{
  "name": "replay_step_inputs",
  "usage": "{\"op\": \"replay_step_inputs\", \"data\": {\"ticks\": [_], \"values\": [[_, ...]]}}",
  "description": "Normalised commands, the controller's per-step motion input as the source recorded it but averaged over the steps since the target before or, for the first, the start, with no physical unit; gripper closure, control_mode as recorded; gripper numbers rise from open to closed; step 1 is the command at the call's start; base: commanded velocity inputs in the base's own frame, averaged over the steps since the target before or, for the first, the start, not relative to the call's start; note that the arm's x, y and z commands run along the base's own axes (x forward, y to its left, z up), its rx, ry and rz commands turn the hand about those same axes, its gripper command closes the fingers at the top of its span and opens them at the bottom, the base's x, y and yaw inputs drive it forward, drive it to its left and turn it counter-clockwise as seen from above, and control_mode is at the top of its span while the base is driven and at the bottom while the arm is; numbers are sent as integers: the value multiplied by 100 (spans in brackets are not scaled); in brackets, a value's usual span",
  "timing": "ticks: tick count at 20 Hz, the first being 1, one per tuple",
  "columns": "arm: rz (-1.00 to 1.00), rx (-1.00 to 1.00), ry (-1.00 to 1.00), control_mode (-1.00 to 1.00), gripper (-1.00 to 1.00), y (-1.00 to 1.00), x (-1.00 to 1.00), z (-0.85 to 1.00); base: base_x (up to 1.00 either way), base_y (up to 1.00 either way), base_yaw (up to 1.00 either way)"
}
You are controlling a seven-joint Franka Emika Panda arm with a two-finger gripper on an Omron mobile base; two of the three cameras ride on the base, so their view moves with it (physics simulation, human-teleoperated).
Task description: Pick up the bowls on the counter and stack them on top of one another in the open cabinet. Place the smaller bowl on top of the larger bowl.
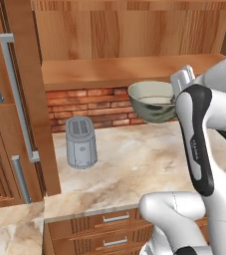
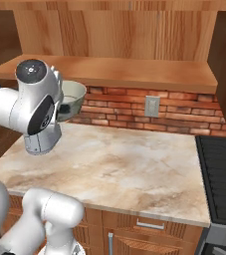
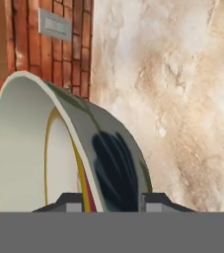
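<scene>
Bowl (image 1: 153, 102): pale inside, olive-grey outside, dark blue blotch, yellow ring. Counter (image 2: 129, 169): beige-tan marble. Cabinet (image 1: 129, 69): light-brown grained wood. Toaster (image 1: 80, 142): grey. Backsplash (image 2: 174, 112): red brick.

Kitchen: marbled counter (image 1: 134, 164), brick backsplash (image 2: 184, 112), toaster (image 1: 80, 142), stove (image 2: 219, 174), wood cabinets (image 1: 15, 99).

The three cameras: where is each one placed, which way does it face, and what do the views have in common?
Left base view: behind the arm's left, facing the brick wall, grey metal toaster and marbled stone counter; white arm at right.
Right base view: behind the arm's right, facing the same counter, a wall outlet and stove; arm at left.
Hand view: on the hand, looking along the gripper clamping the rim of a pale round ceramic bowl with dark blue blotches.
Both base views share the raised bowl, counter and wooden shelf.
</scene>
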Motion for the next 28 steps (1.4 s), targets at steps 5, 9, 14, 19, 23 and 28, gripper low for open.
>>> {"op": "replay_step_inputs", "data": {"ticks": [5,9,14,19,23,28], "values": [[0,0,-12,-100,100,8,14,61,0,0,0],[0,-2,-15,-100,100,1,49,36,0,0,0],[0,-4,-16,-100,100,0,62,9,0,0,0],[-1,-1,-3,-100,100,0,92,0,0,0,0],[-4,0,0,-100,100,0,100,0,0,0,0],[-3,0,1,-100,100,0,94,0,0,0,0]]}}
